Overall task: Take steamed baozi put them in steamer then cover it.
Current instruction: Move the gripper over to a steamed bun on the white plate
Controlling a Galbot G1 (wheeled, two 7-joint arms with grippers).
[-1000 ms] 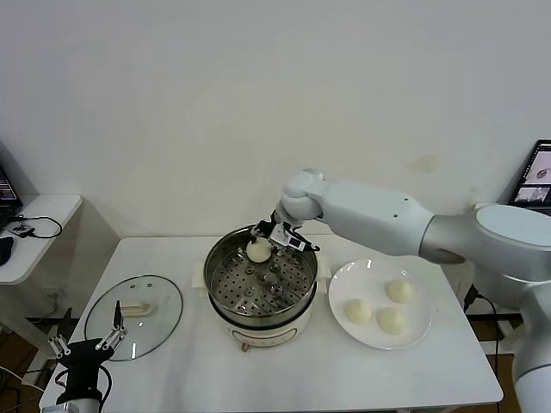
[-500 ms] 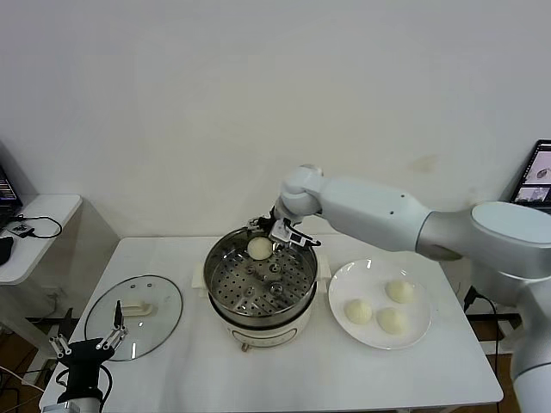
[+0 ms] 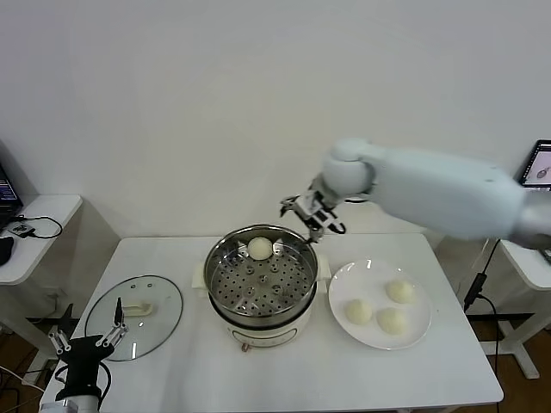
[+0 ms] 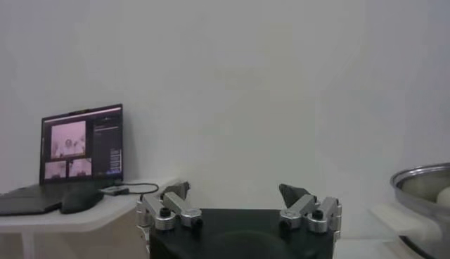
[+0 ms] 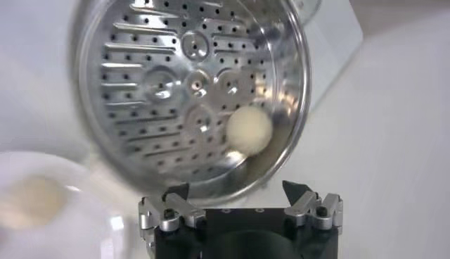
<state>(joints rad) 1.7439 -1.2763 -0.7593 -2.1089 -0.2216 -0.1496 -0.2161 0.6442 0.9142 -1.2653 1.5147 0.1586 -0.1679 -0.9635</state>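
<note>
The steel steamer stands mid-table, and one cream-white baozi lies at the back of its perforated tray. Three more baozi rest on the white plate to its right. My right gripper hovers open and empty above the steamer's back right rim. The right wrist view shows that gripper over the rim, with the tray and the baozi below. The glass cover lies flat on the table at front left. My left gripper is parked open just in front of it.
A small side table with cables stands at the far left. A laptop screen shows at the right edge. In the left wrist view, another laptop sits on the side table and the steamer's rim shows at the edge.
My right gripper has opened and let go of the baozi at the back of the tray. It then rose up and to the right, clear of the steamer. The left arm stayed put.
</note>
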